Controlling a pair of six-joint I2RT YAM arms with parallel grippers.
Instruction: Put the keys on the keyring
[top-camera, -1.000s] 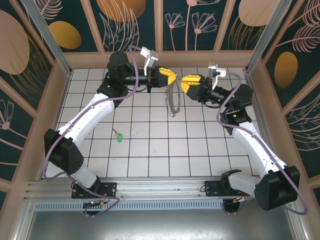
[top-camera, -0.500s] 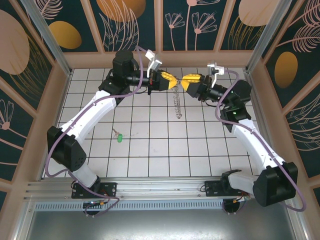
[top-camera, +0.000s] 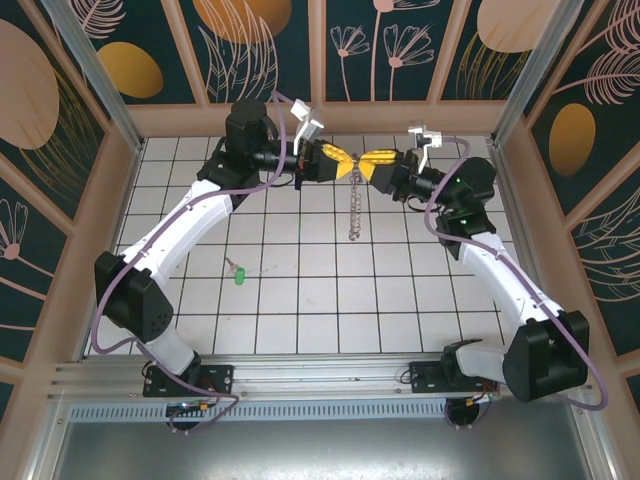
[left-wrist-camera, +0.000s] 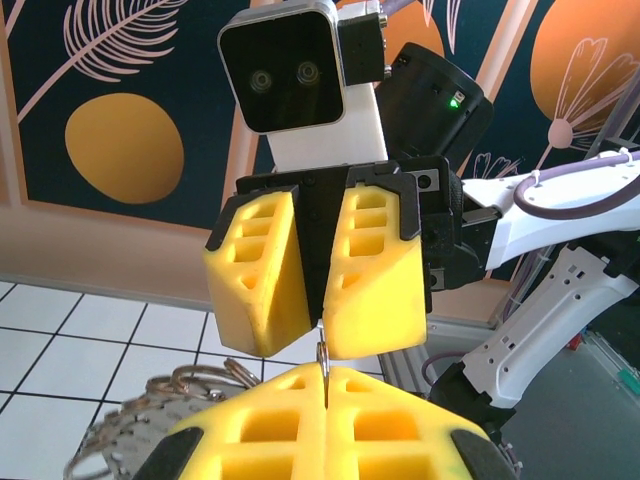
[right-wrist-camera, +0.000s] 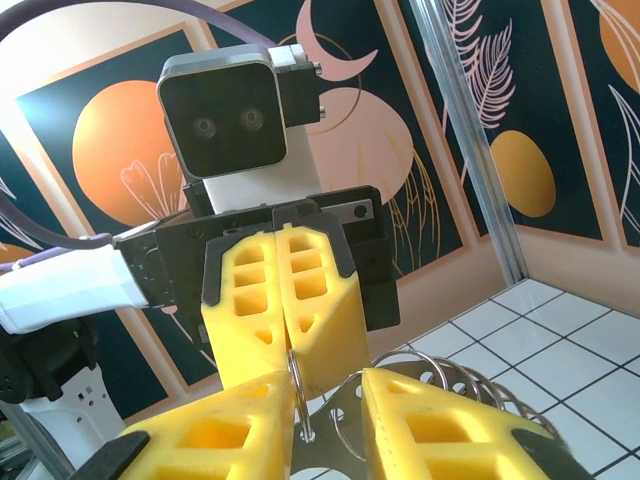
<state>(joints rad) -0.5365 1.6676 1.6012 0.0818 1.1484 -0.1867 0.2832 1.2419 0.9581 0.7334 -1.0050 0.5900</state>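
The keyring (top-camera: 353, 208) hangs edge-on over the back tiles as a thin silvery strand fringed with small pieces. My left gripper (top-camera: 346, 160) is shut on one thin ring at its top, seen pinched between its yellow fingers (left-wrist-camera: 270, 420). My right gripper (top-camera: 371, 160) faces it tip to tip, jaws open, with that ring (right-wrist-camera: 298, 388) standing in the gap beside one finger (right-wrist-camera: 215, 425). More of the hoop's small rings (right-wrist-camera: 440, 362) fan out below. The green-headed key (top-camera: 238, 272) lies alone on the tiles at the left, far from both grippers.
Tiled floor (top-camera: 320, 300) stretches in front of the hanging hoop. The wooden back wall (top-camera: 320, 118) stands close behind both grippers. Side walls close in at left and right.
The right gripper has moved left and down until its tips meet the left gripper's. The hoop has swung from a visible loop to a straight hanging strand. The key has not moved.
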